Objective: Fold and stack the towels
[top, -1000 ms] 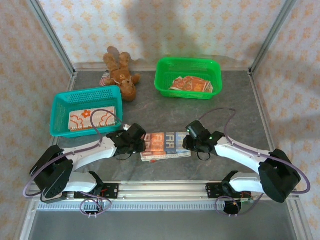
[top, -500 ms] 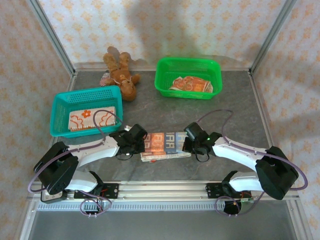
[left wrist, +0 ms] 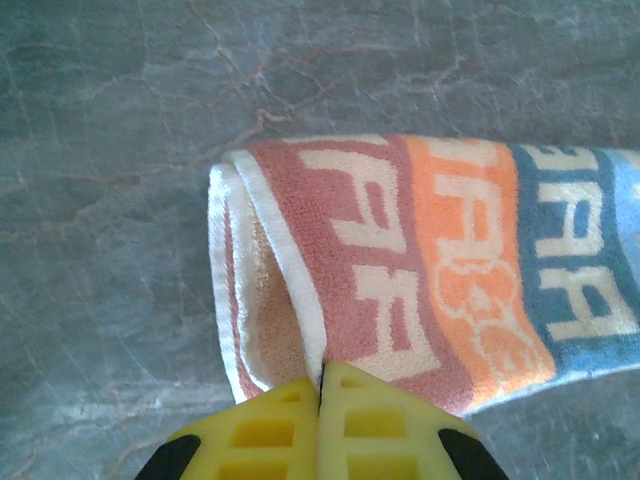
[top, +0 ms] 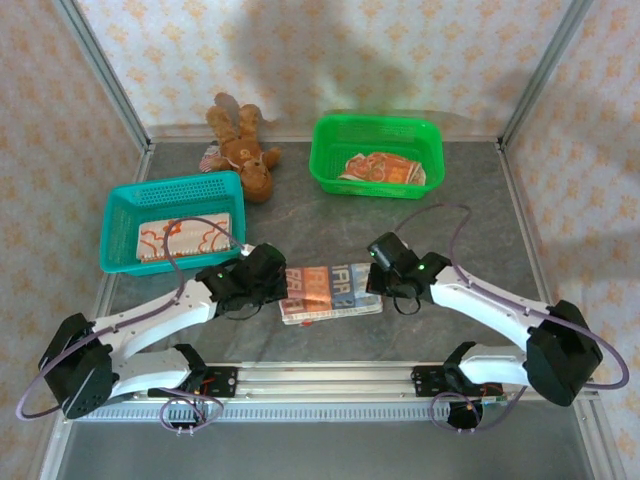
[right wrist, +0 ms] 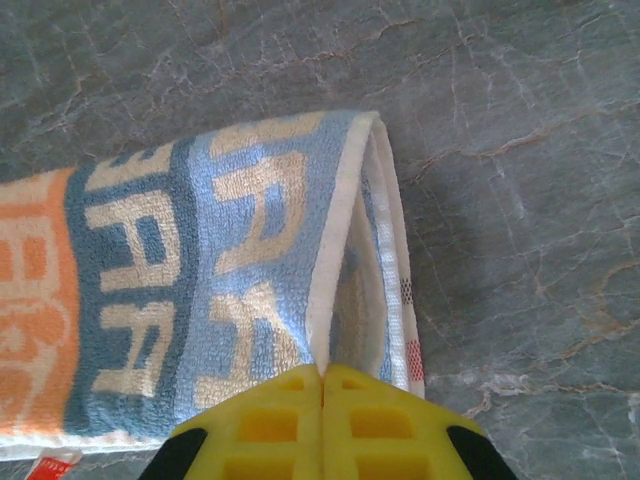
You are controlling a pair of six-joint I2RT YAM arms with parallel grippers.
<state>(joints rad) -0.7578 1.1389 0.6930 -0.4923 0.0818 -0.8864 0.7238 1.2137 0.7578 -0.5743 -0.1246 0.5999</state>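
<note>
Top view: both arms have lifted a little over the past second. The left tool (top: 282, 288) and right tool (top: 374, 284) sit at opposite ends of the striped towel (top: 332, 292), mid-counter (top: 450, 220). The top layer has moved with them, so the fold seems to be under way rather than finished. A folded towel (top: 190, 240) waits in the teal basket (top: 120, 215), the likely place for the stack.

Left wrist: the left tool (left wrist: 322, 372) has its yellow fingers pressed together on the white hem of the towel (left wrist: 430, 260). The towel's doubled end loops open just ahead of them.

Right wrist: the right tool (right wrist: 322, 372) likewise pinches the hem at the blue end of the towel (right wrist: 200, 260). The lower layer lies on the counter beneath.
</note>
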